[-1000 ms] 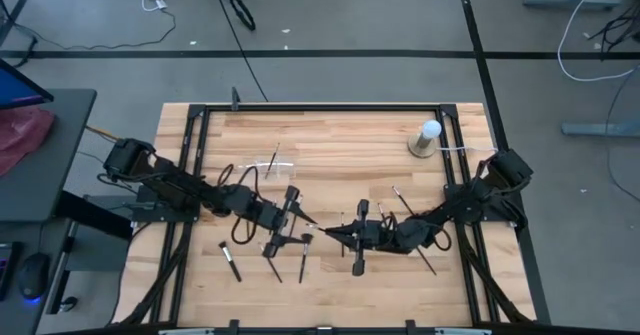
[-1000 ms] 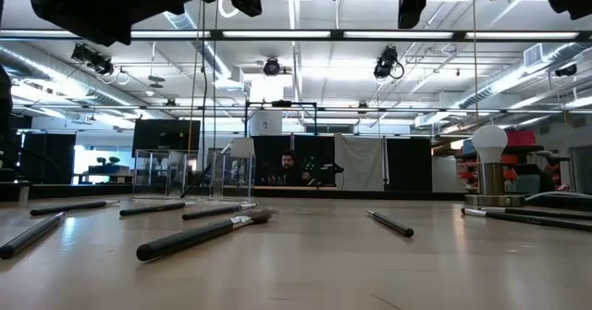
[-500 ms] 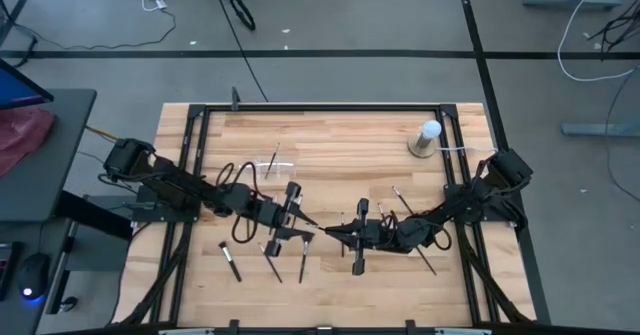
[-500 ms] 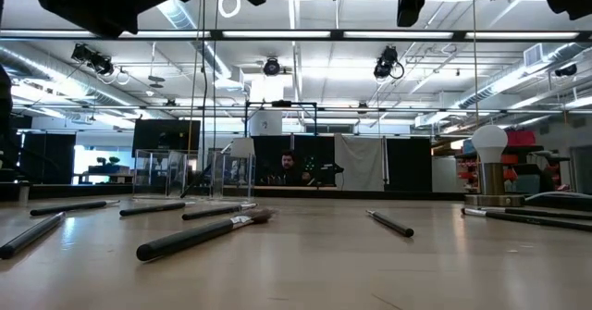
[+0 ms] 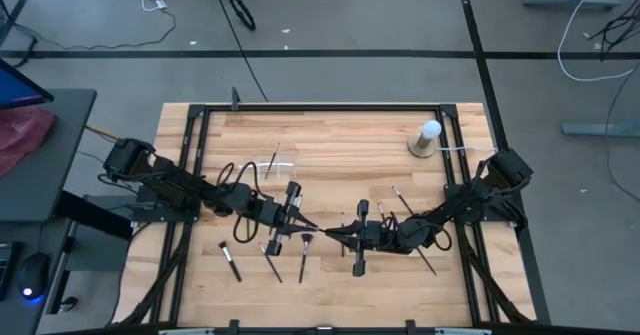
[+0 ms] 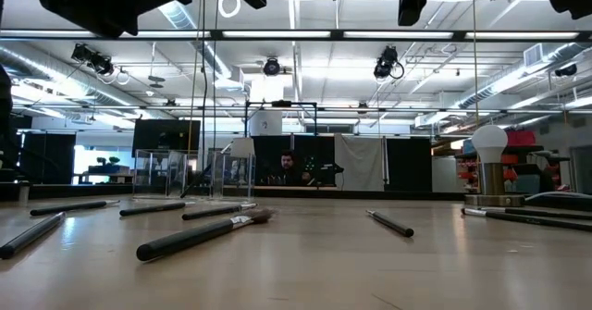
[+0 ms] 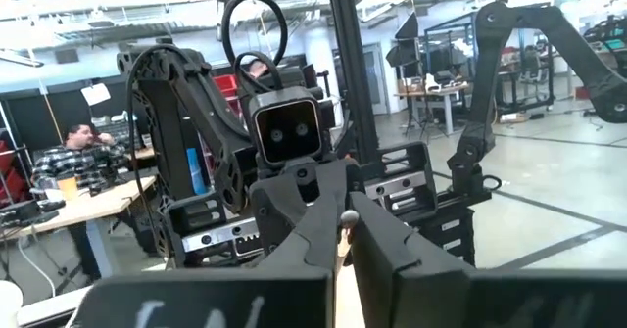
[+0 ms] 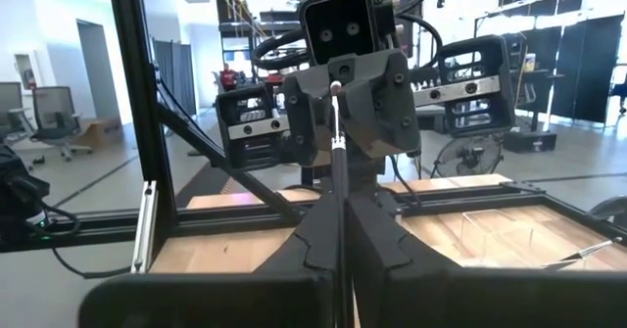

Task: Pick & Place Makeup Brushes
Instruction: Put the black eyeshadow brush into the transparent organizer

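- Worktop (image 5: 330, 140): wood slats in a black frame; both arms reach in to mid-worktop and meet tip to tip.
- L end effector (image 5: 306, 226): closed, gripping one end of the held brush (image 5: 318, 231). In its own wrist view the bristle end shows between the fingers (image 7: 294, 220).
- R end effector (image 5: 332, 235): closed, gripping the other end of the same brush, directly facing the L one.
- White ball on round base (image 5: 427, 138): well apart from the R end effector, twd the far R corner.
- Held brush: thin dark stick, bridging the two end effectors, off the worktop.
- Loose brushes (image 5: 231, 261): flat on the worktop; several just below the L end effector, a few beside and behind the R one.
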